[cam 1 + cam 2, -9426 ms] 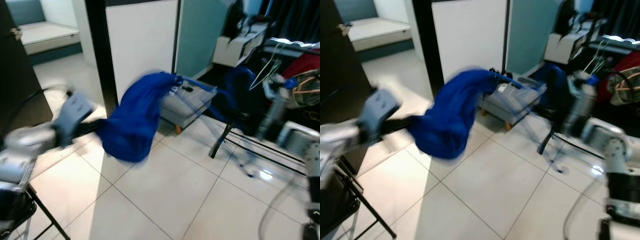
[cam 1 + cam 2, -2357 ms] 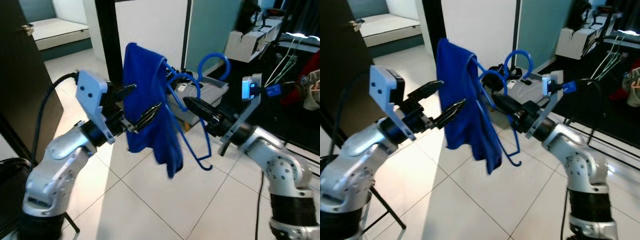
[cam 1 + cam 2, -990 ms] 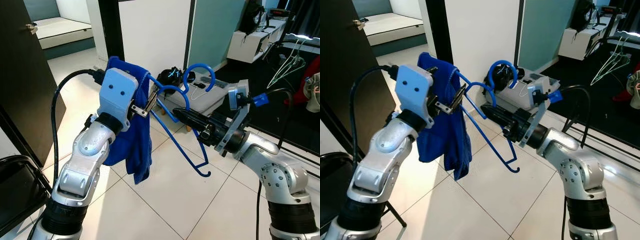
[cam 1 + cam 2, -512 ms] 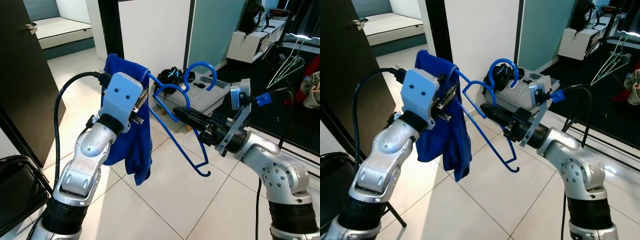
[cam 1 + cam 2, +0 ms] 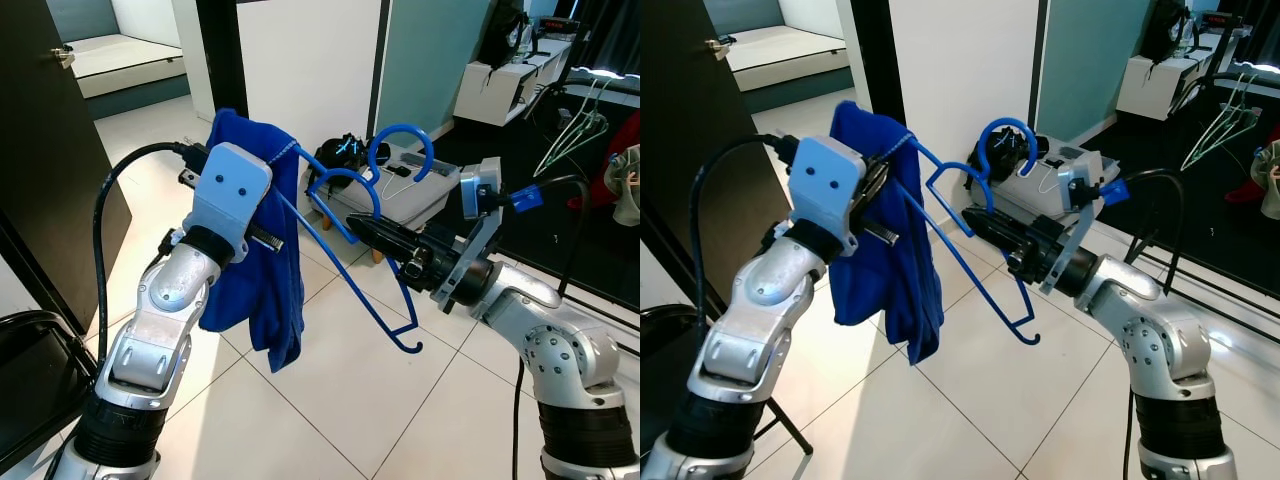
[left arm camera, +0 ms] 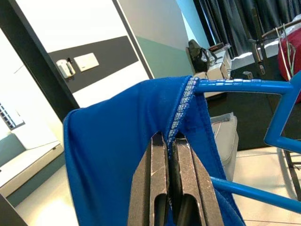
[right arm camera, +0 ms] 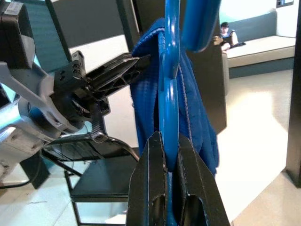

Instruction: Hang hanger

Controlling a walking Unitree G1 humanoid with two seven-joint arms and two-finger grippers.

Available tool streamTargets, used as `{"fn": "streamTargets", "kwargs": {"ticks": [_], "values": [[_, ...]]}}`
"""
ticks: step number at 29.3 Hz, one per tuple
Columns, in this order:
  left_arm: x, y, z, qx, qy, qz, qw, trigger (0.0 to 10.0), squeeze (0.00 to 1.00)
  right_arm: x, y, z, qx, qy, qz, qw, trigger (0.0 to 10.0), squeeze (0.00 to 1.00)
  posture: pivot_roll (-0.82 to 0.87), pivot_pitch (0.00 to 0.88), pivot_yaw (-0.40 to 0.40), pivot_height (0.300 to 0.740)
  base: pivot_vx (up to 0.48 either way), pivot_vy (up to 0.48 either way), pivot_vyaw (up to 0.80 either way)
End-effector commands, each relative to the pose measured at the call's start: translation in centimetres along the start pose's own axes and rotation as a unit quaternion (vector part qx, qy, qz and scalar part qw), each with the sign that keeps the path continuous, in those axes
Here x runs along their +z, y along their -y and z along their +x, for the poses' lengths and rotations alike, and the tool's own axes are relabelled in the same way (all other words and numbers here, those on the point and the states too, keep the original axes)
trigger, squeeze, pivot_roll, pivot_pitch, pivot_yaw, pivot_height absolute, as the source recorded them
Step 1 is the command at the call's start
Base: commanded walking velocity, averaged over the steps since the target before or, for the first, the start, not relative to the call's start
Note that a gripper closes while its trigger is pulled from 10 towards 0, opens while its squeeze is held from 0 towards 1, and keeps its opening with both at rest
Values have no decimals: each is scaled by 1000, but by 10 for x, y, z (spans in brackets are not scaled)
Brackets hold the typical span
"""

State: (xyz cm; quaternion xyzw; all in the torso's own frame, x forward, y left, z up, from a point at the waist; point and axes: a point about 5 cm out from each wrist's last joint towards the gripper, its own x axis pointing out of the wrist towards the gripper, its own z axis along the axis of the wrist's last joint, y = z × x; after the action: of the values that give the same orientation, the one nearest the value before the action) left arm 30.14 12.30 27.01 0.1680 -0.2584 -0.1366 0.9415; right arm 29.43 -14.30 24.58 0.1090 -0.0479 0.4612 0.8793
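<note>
While the right gripper (image 5: 352, 222) clamps the blue hanger (image 5: 345, 255) at its neck and holds it raised over the tiled floor (image 5: 330, 400), the left gripper (image 6: 170, 141), on the left, pinches the hem of the blue cloth (image 5: 262, 270) draped over the hanger's left arm

Silver jointed arms, black cables, pale-blue wrist housings, seemingly plastic.

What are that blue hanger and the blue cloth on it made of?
The hanger looks like moulded plastic: glossy, thick, evenly blue bars. The cloth looks like soft, thin fabric with a slight sheen, perhaps synthetic knit: it drapes in limp folds and has a stitched hem. Left gripper pinches it.
</note>
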Motion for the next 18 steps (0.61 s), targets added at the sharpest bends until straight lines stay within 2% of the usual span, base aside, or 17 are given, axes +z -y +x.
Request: {"fn": "streamTargets", "kwargs": {"ticks": [1, 4, 5, 7, 12, 14, 18], "values": [[-3, -4, -2, 6, -6, -3, 1000, 0, 0, 6, 4, 1, -18, 7, -20, 1000, 10000, 0, 32, 0, -2, 740, 0, 0, 0], [6, -15, 1, 30, 14, -51, 998, 0, 0, 3, 28, 2, -116, 1, -25, 993, 10000, 0, 38, 0, -6, 740, 0, 0, 0], [6, -15, 1, 30, 14, -51, 998, 0, 0, 3, 28, 2, -116, 1, -25, 993, 10000, 0, 38, 0, -6, 740, 0, 0, 0], [10, -29, 0, 49, 22, -60, 997, 0, 0, 8, 44, -1, -173, 16, -25, 985, 10000, 0, 39, 0, -6, 740, 0, 0, 0], [11, -31, 0, 52, 23, -60, 997, 0, 0, 10, 46, -2, -183, 20, -25, 983, 10000, 0, 39, 0, -6, 740, 0, 0, 0], [11, -33, -1, 55, 25, -71, 996, 0, 0, 18, 55, -6, -211, 44, -14, 976, 10000, 0, 45, 0, -9, 740, 0, 0, 0], [11, -30, -1, 48, 26, -80, 995, 0, 0, 22, 57, -6, -213, 57, -8, 975, 10000, 0, 44, 0, -10, 740, 0, 0, 0]]}}
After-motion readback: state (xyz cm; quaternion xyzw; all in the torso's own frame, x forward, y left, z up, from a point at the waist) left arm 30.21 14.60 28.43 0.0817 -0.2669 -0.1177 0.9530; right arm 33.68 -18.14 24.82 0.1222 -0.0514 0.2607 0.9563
